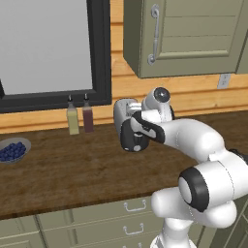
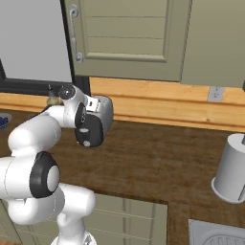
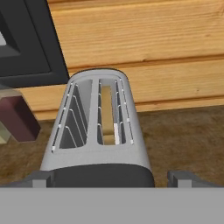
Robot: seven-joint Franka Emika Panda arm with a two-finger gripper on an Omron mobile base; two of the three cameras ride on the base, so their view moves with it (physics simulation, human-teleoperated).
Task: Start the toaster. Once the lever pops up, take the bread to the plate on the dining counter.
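Nearest to you in the hand view, the gripper [image 3: 107,179] shows its two dark fingertips spread wide, one at each side of the toaster's black end panel, and it pinches nothing. Between them stands one toaster [image 3: 97,131], seen from above and end-on; it has two slots. One slice of bread [image 3: 107,116] sits in the right-hand slot, showing its pale tan top edge, with the rest sunk inside. The left-hand slot shows its wire guides. The lower part of the black end panel is hidden behind the gripper's grey body. In the left base view the arm covers much of the toaster [image 1: 127,127], which stands on the dark wood counter [image 1: 72,164] near the back wall. To its left you can count two bottles [image 1: 80,115], one yellowish and one dark red, standing just beside each other. Further left, one grey bowl of blueberries [image 1: 12,150] is cut off by the frame edge. In the right base view, one grey cylinder [image 2: 232,168] stands well apart at the right, partly cut off.
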